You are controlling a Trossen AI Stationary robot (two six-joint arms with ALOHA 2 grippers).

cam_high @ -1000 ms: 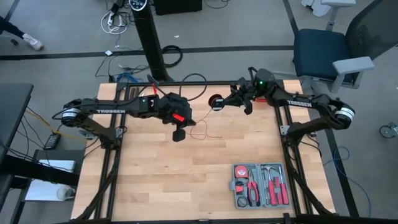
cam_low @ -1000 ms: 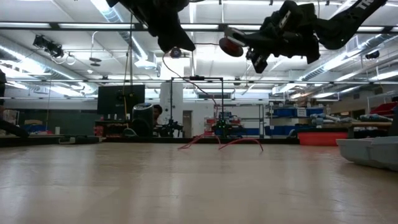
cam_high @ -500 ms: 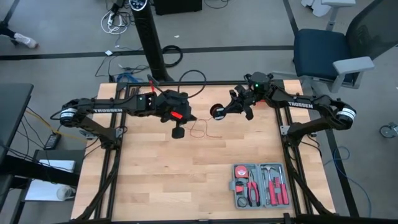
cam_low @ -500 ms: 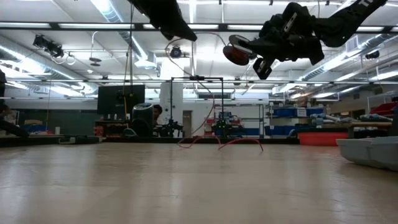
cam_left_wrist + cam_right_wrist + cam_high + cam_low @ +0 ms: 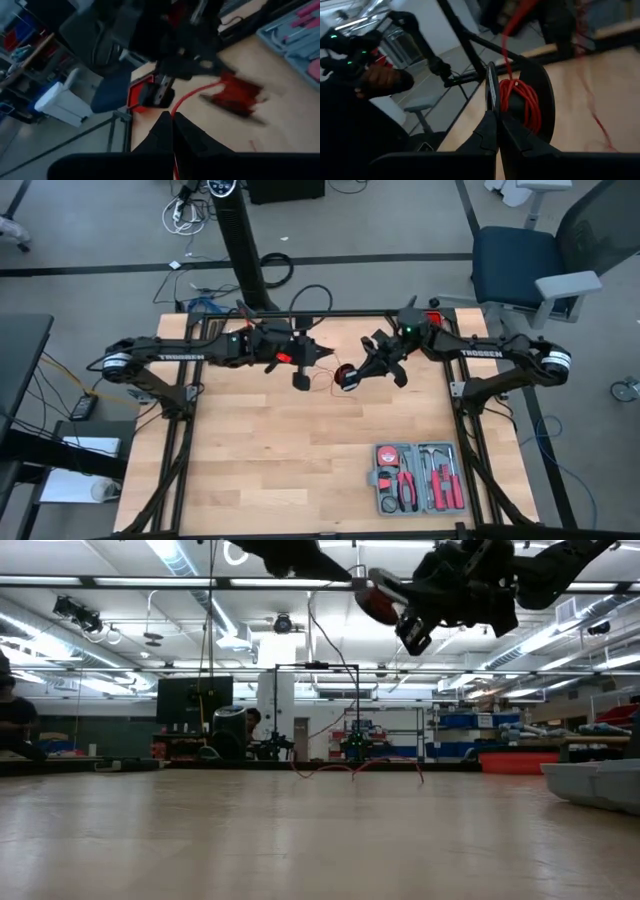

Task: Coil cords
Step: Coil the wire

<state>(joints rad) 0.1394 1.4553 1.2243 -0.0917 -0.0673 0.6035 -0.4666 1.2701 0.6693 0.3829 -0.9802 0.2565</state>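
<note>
1. The right gripper is high above the table, near the middle of its back half. Its fingers are pinched tight on the thin rim of a black spool.
2. The right arm reaches in from the right side and bends down toward the middle.
3. The left gripper is also high up, just beside the spool. Its fingers are closed on the cord.
4. The left arm stretches in from the left side, almost straight across.
5. The two grippers are near each other, with the cord running between them.
6. The cord is very thin and bright red. Many loops of it are wound on the spool.
7. In the low view, the spool hangs up near the top, and a thin line of cord drops from there toward the table.
8. A loose bit of cord lies on the table far back, in low humps.
9. From above, a thin red loop shows on the wood between the grippers.
10. A grey case with red-handled tools sits at the front right of the table, well apart from the arms.
11. A blue chair stands behind the table on the right.
</note>
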